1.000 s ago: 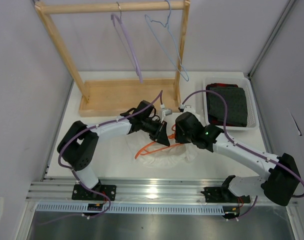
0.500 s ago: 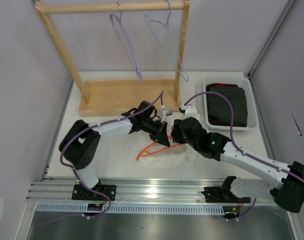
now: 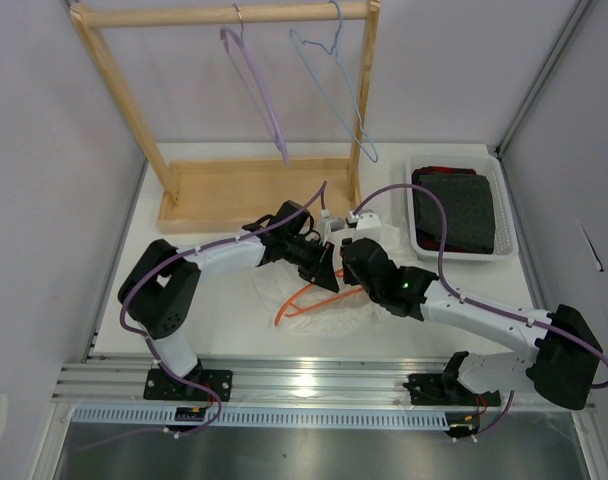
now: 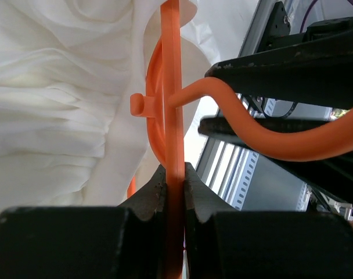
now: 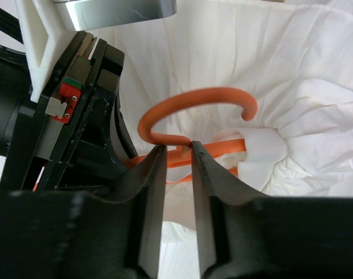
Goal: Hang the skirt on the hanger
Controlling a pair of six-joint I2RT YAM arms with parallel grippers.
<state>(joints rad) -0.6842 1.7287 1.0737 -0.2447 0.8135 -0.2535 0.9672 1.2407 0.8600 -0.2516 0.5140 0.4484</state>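
Observation:
The white ruffled skirt (image 3: 329,312) lies bunched on the table between the two arms. The orange hanger (image 3: 296,298) lies across it, partly inside the fabric. My left gripper (image 3: 328,276) is shut on the hanger's flat bar (image 4: 173,116), with the skirt (image 4: 54,110) beside it. My right gripper (image 3: 346,272) has come in from the right. In the right wrist view its jaws (image 5: 177,148) stand a narrow gap apart, straddling the neck of the hanger's hook (image 5: 194,99) over the skirt (image 5: 304,81). The hook (image 4: 263,136) also runs between the right gripper's dark fingers (image 4: 292,61).
A wooden rack (image 3: 254,190) stands at the back with a lilac hanger (image 3: 259,95) and a pale blue wire hanger (image 3: 342,90) on its rail. A white bin (image 3: 504,215) holding dark folded cloth (image 3: 462,210) sits at the right. Grey walls close both sides.
My right gripper has moved left and closer to the left gripper, reaching the hanger's hook. The left gripper has kept its hold on the hanger, nearly still.

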